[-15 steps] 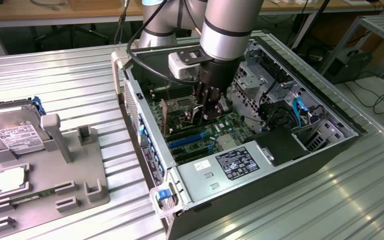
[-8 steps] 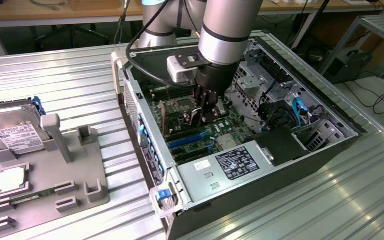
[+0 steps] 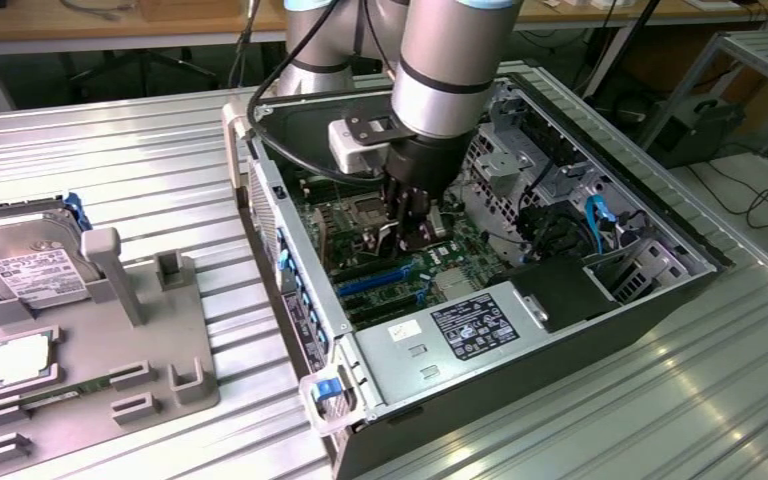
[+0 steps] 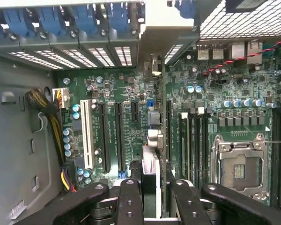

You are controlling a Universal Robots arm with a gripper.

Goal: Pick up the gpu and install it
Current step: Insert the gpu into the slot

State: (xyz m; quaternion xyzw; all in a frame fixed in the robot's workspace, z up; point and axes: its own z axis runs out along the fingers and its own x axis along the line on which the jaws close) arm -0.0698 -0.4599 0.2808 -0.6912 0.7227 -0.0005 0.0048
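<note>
1. One robot arm (image 3: pixel 444 70) reaches down from the top centre of the exterior view into an open computer case (image 3: pixel 651 300) that lies on its side on a ribbed metal worktop (image 3: pixel 117 170).
2. Its black gripper (image 3: pixel 411 225) hangs just over the green motherboard (image 3: pixel 398 270) at the middle of the frame, and its fingers are partly closed on the gpu (image 3: pixel 415 232), seen there as a dark narrow slab held upright between them.
3. In the wrist view, the gripper (image 4: pixel 149 187) sits at the bottom centre of the frame, and the gpu (image 4: pixel 150 164) runs edge-on upward from between its fingers (image 4: pixel 129 197), its silver bracket end (image 4: pixel 152 65) reaching the rear slot openings near the top centre.
4. The card stands over the motherboard (image 4: pixel 225 89) among the black expansion slots (image 4: pixel 119 136); whether it is seated in a slot I cannot tell.
5. An empty processor socket (image 4: pixel 239 168) lies at the lower right of the wrist view, and a white slot (image 4: pixel 86 133) is at the left of the black ones.
6. At the lower centre of the exterior view, a grey power supply (image 3: pixel 458 335) with a dark label fills the near corner of the case.
7. On the exterior view's left, a grey fixture tray (image 3: pixel 157 350) holds a hard drive (image 3: pixel 31 265) with a white label, well apart from the case.
</note>
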